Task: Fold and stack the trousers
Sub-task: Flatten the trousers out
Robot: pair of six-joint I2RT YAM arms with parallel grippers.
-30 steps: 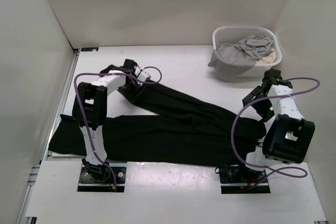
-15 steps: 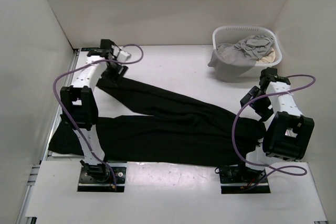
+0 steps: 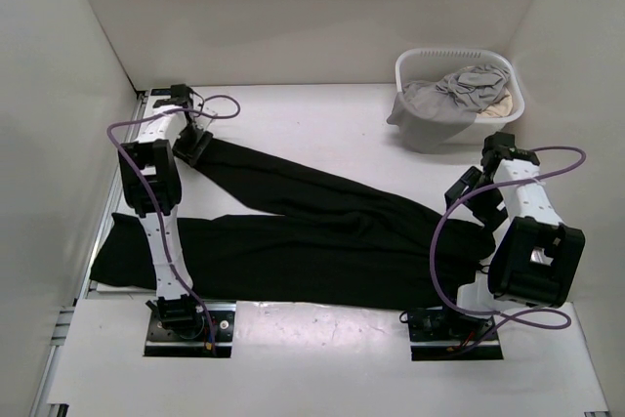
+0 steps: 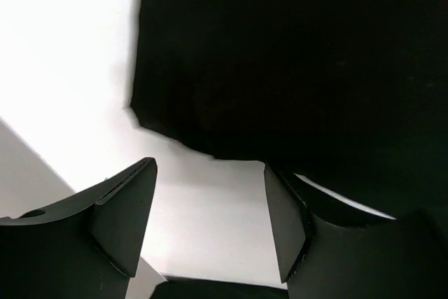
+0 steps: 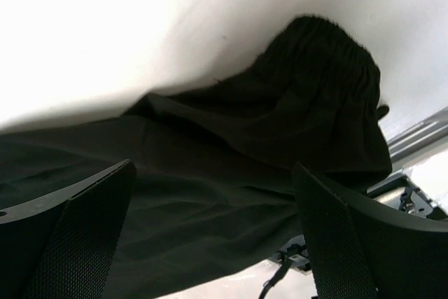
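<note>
Black trousers (image 3: 322, 231) spread flat on table, 2 legs splayed leftward, waistband at right.

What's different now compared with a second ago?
The left fingers swung out toward the far-left corner, and the far leg of the trousers stretched out with them; they now stand open just short of its cuff. The right fingers, open above the waistband, and the basket hardly moved.
</note>
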